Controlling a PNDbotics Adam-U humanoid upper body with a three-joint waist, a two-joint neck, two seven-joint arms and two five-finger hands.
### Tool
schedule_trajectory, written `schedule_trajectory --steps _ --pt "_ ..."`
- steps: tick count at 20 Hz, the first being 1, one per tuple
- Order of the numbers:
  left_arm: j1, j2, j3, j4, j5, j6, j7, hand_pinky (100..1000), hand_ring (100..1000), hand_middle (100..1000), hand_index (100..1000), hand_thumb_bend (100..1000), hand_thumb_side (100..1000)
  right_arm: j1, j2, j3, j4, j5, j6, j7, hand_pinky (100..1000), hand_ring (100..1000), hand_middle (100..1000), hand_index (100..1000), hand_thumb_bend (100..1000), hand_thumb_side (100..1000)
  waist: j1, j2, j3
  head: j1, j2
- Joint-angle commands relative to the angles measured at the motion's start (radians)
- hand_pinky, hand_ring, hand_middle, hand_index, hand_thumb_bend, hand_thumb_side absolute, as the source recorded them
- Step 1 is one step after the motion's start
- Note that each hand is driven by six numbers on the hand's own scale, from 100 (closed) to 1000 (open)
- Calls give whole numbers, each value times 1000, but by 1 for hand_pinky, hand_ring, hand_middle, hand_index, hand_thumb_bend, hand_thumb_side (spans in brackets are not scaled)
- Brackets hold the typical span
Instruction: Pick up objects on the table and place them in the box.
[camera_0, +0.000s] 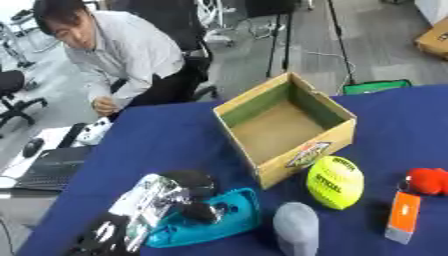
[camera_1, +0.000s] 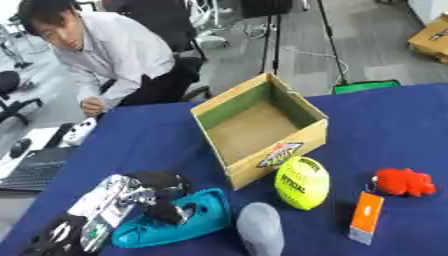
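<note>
Left hand (camera_0: 194, 196) reaches in from lower left, fingers open.

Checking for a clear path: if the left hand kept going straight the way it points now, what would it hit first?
The left hand, already on the teal object, points toward the view's right. Going on, it would probably meet the cardboard box first, though depth is unclear.

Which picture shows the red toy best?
The right eye view: the whole red toy shows there, lying beside the orange box. The left eye view cuts it off at the picture's right edge, so only part shows.
</note>
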Motion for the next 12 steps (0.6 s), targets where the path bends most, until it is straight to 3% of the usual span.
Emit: schedule_trajectory --steps 1,12 --pt "-12 16 13 -15 -9 5 5 928 925 794 674 100 711 -8 -32 -12 -12 -7 1 -1 851 832 800 791 100 826 -10 -16 0 4 -11" --pt "-8 15 14 -19 -28 8 10 875 816 717 586 100 604 -9 -33 -14 -12 -8 2 -1 855 835 800 791 100 822 -9 -18 0 4 -15"
